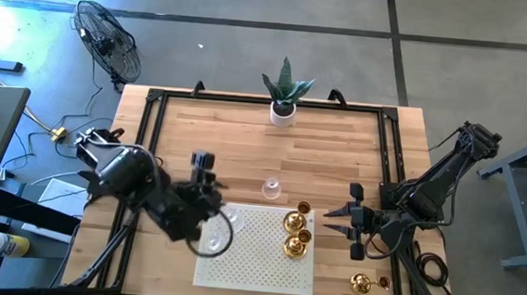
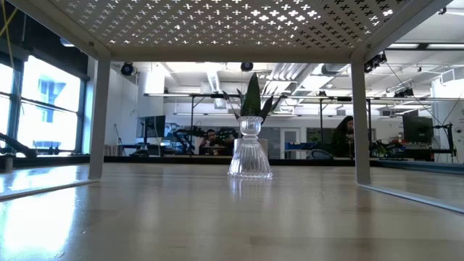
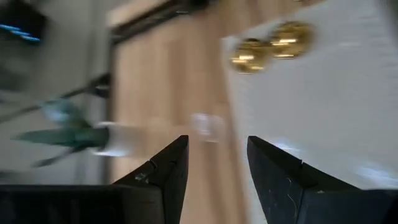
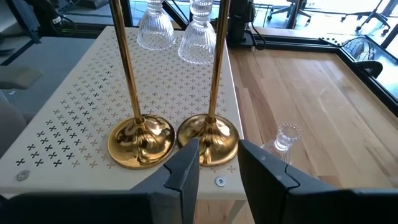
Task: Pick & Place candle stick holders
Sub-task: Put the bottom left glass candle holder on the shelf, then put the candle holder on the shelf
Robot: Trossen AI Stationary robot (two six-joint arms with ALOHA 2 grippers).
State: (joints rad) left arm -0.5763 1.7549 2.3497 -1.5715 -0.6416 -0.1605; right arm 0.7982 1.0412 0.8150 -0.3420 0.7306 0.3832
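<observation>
Right claw (image 4: pixel 217 165) gapes empty just short of two brass holders (image 4: pixel 208 138) on the white rack (image 4: pixel 56 124); left claw (image 3: pixel 217 168) gapes empty too.

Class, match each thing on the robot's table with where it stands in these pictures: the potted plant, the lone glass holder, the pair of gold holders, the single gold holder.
Things:
1. potted plant
2. lone glass holder
3. pair of gold holders
4. single gold holder

Places:
A. on the white perforated stand, at its right side
B. at the far edge of the table
C. on bare wood, to the right of the stand
D. on bare wood, just beyond the stand's far edge

Pairs: 1-B, 2-D, 3-A, 4-C
</observation>
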